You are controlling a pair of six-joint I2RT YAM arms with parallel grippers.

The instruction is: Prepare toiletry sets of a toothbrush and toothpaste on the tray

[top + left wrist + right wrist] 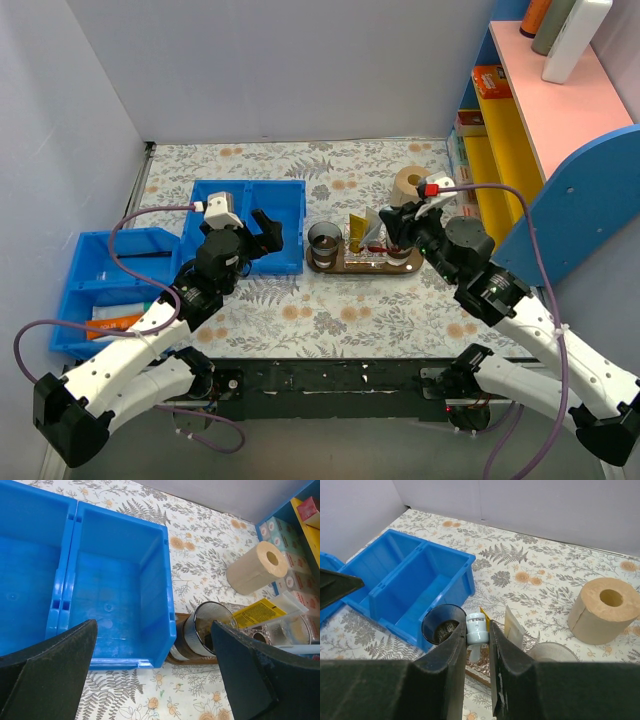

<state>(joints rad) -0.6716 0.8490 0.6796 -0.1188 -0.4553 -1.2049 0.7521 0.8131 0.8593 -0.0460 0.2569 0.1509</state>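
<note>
The dark wooden tray (332, 267) lies mid-table with a dark cup (324, 240) at its left end and a yellow toothpaste tube (357, 232) standing beside it. My right gripper (477, 636) hangs over the tray and is shut on the pale grey capped head of a toothbrush (477, 625), held upright between the cup (442, 625) and the toothpaste (484, 614). My left gripper (155, 680) is wide open with nothing in it, high over the tablecloth at the blue bin's near corner, left of the tray (200, 660) and cup (202, 635).
A double blue bin (250, 200) sits left of the tray. Another blue bin (100, 270) at far left holds an orange tube (115, 323). A paper roll (410, 183) stands behind the tray, a second cup (552, 652) is on its right end, and shelves (500, 150) stand at right.
</note>
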